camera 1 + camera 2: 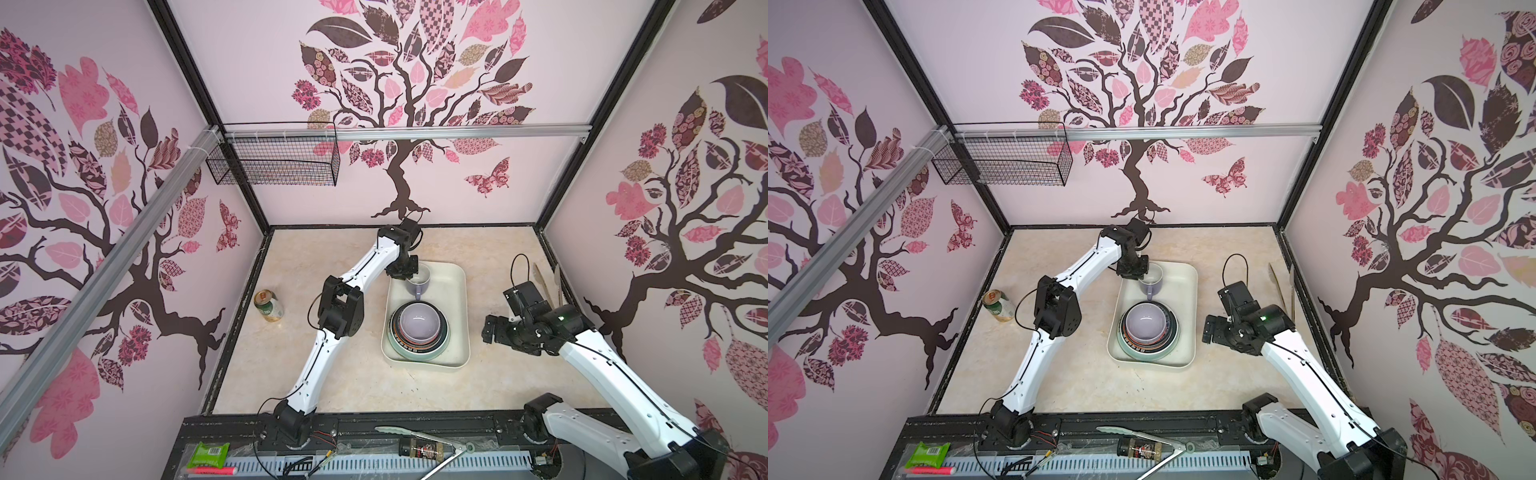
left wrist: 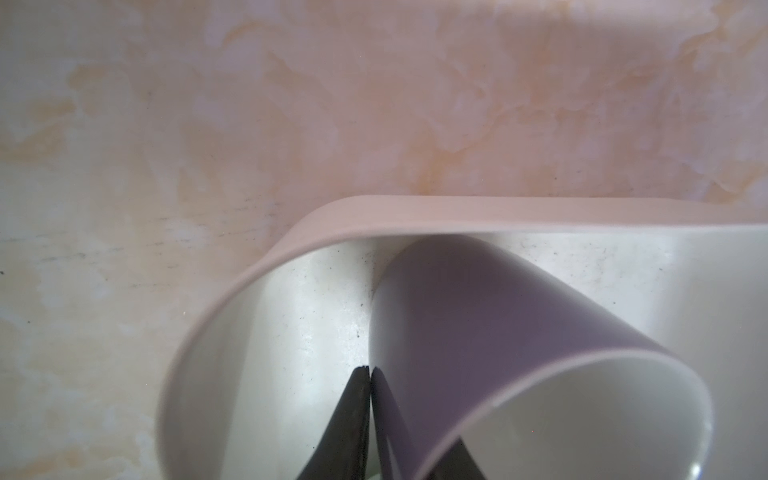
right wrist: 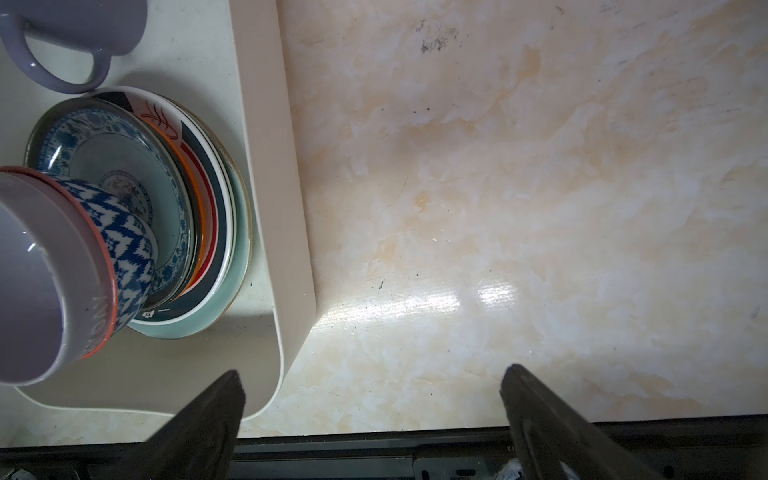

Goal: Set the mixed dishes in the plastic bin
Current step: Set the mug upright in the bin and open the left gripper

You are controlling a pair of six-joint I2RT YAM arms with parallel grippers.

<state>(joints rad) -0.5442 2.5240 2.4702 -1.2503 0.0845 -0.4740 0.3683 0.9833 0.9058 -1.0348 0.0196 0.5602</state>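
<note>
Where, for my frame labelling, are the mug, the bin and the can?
mug [image 1: 419, 282]: in a top view, on its lavender body above the handle.
bin [image 1: 452, 291]: in a top view, on its bare floor.
can [image 1: 271, 309]: in a top view, on its side wall.

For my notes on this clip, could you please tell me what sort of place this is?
Probably a robot test booth, not a real kitchen: wallpapered panels in a black frame, two robot arms, dishes in a bin.

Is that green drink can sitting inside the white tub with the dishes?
No, the green drink can stands on the tabletop, well left of the plastic tub.
</note>
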